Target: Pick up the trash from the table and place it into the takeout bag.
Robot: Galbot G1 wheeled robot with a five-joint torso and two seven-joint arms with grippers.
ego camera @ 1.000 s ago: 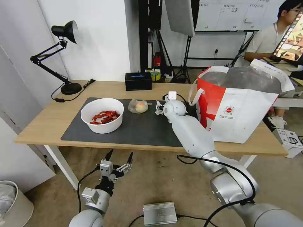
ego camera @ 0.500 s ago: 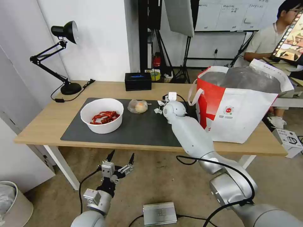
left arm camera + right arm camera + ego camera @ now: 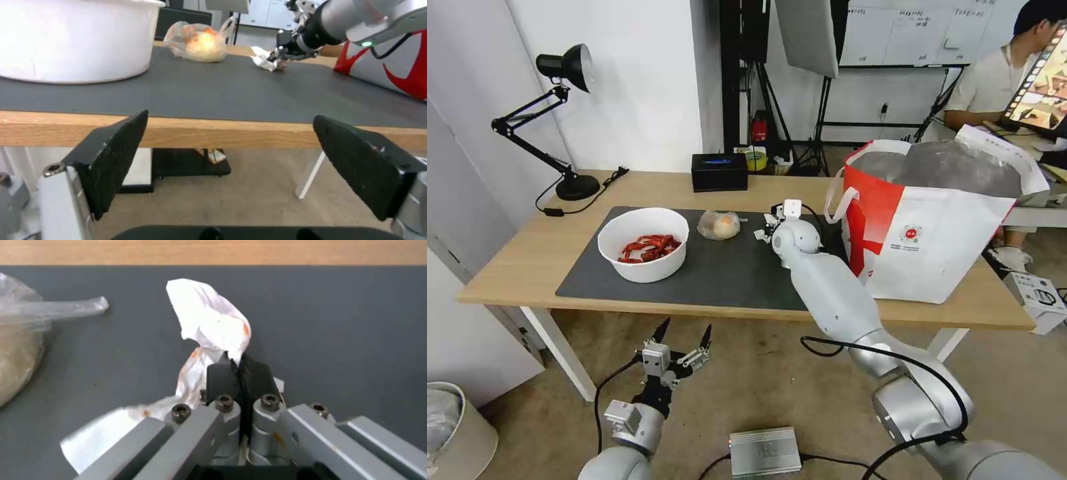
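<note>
My right gripper (image 3: 772, 225) (image 3: 239, 364) (image 3: 279, 56) is shut on the crumpled white tissue (image 3: 762, 233) (image 3: 209, 323) (image 3: 265, 62), low over the dark grey mat (image 3: 727, 273) just left of the takeout bag (image 3: 934, 220) (image 3: 391, 73). Beside the tissue, the small clear bag of yellowish food (image 3: 720, 225) (image 3: 200, 43) (image 3: 18, 350) lies on the mat. Farther left on the mat stands the white bowl of red shells (image 3: 642, 243) (image 3: 75, 36). My left gripper (image 3: 684, 331) (image 3: 230, 117) hangs open below the front edge of the table (image 3: 520, 260), holding nothing.
A black desk lamp (image 3: 560, 120) stands at the table's back left and a black box (image 3: 719, 171) at the back middle. On the floor lie a silver box (image 3: 765, 451) and a white bin (image 3: 454, 427). A person sits behind the bag.
My right gripper has closed on the tissue, staying nearly in place. The left gripper has stayed at the same height.
</note>
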